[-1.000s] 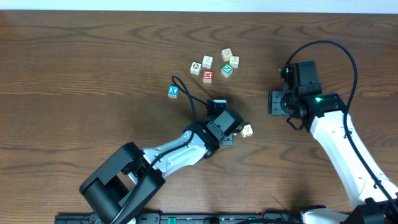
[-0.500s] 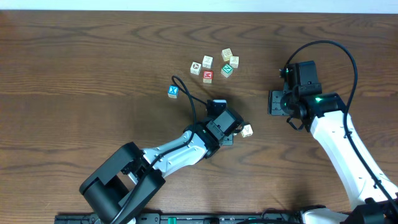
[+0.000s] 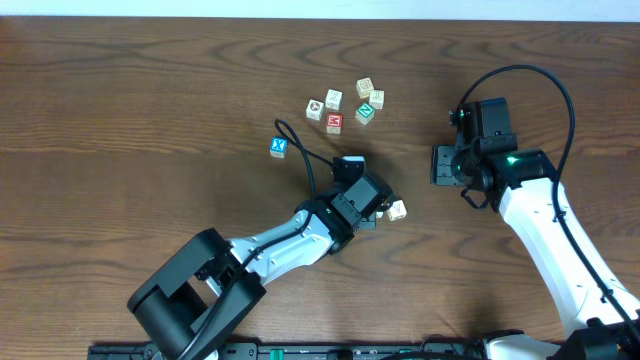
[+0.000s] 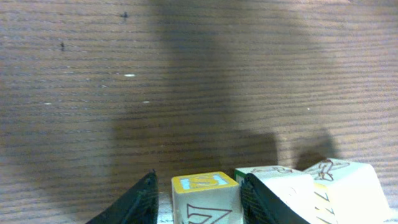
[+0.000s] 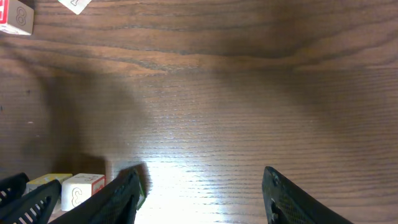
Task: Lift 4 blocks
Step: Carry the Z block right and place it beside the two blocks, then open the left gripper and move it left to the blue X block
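The left gripper (image 3: 384,212) is sitting low over the dark wooden worktop (image 3: 150,120) near its middle. In the wrist view its fingers (image 4: 140,200) are standing apart on either side of a yellow-topped block (image 4: 205,194). A sliver of gap is showing between one finger and the block, so the gripper is bracketing it rather than clamping it. Just past the other finger, a green-edged cream block (image 4: 273,183) and a further cream block (image 4: 343,185) are resting close together on the wood. From overhead only one cream block (image 3: 397,210) and a sliver of a second are showing there, peeking out just beside the gripper, and the rest is being hidden by the arm. The blue X block (image 3: 279,147) is lying alone on the worktop, just beside the loop of the left arm's cable (image 3: 300,150), between the arm and a cluster of cubes (image 3: 345,104) farther back. That cluster is holding a red-faced cube (image 3: 334,122), a green diamond cube (image 3: 365,112) and several cream ones, all sitting near each other but well apart from both grippers. The right gripper (image 3: 440,165) is hovering to the right of the cluster, its fingers (image 5: 124,193) spread wide with only bare wood lying between them.
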Controlling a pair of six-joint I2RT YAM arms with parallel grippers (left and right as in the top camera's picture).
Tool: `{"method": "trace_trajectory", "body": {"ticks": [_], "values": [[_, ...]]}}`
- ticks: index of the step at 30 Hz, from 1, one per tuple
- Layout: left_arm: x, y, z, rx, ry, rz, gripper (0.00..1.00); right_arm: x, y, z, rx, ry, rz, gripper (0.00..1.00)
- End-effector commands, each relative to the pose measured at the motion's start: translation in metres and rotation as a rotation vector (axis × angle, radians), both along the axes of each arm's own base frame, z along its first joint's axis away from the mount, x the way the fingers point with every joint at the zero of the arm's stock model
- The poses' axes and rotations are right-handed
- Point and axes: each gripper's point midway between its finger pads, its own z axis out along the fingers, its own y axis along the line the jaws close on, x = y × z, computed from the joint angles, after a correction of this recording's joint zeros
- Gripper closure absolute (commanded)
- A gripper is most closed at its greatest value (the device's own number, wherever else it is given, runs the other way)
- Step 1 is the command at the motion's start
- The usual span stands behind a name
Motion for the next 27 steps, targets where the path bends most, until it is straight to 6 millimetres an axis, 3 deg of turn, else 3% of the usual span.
{"method": "trace_trajectory", "body": {"ticks": [1,11,22,27], "values": [[0.008,0.002,0.002,0.026,-0.029,0.015,0.52,0.0,-0.006,-0.002,-0.002,0.005,-0.026,0.39],[0.014,0.008,0.009,0.017,-0.04,0.032,0.5,-0.001,-0.006,-0.002,-0.002,0.006,-0.026,0.39],[0.033,0.02,0.079,0.008,-0.204,-0.065,0.47,0.0,-0.006,-0.002,-0.002,0.005,-0.025,0.39],[0.048,0.048,0.088,0.028,-0.215,-0.014,0.46,-0.001,-0.005,-0.002,-0.002,0.006,-0.025,0.39]]}}
